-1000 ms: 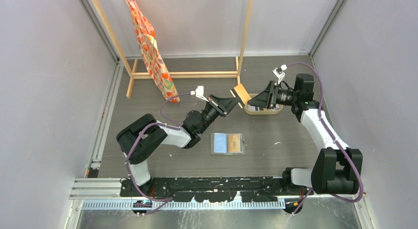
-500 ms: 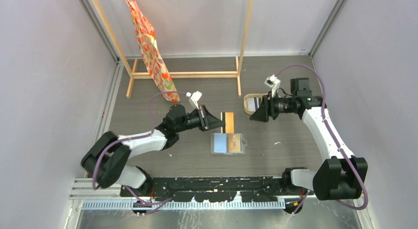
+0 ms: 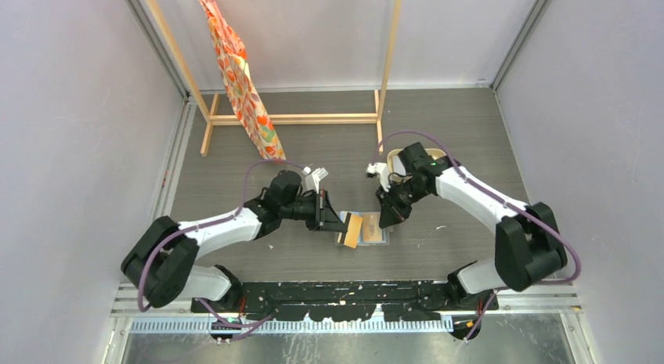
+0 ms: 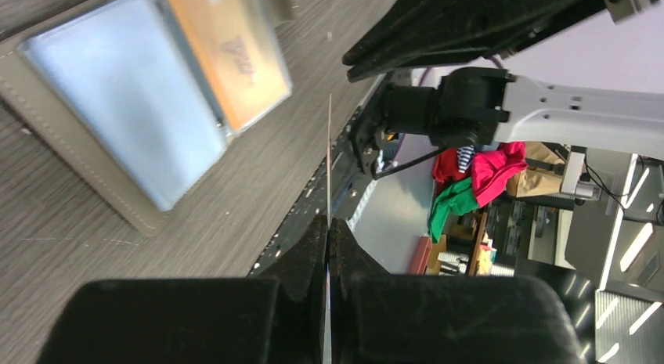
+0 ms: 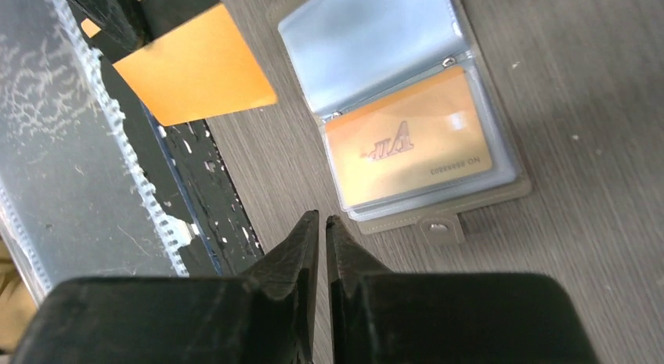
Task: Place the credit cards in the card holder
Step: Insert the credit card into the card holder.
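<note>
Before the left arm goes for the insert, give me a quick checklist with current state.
1. Grip on credit card by left gripper: ok, pinched by one edge.
2. Open card holder lying flat: ok.
3. Free slot: ok, pale blue pocket bare; the other holds the loaded card.
4. Held card lined up with pocket mouth: cannot tell.
5. Steadying by right gripper: not ok, shut, empty, off the holder.

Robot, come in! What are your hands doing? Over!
Left gripper shut on thin orange card, tilted near open grey card holder. Right gripper shut, empty, beside it. Second orange card already sleeved. Nothing blocking.
</note>
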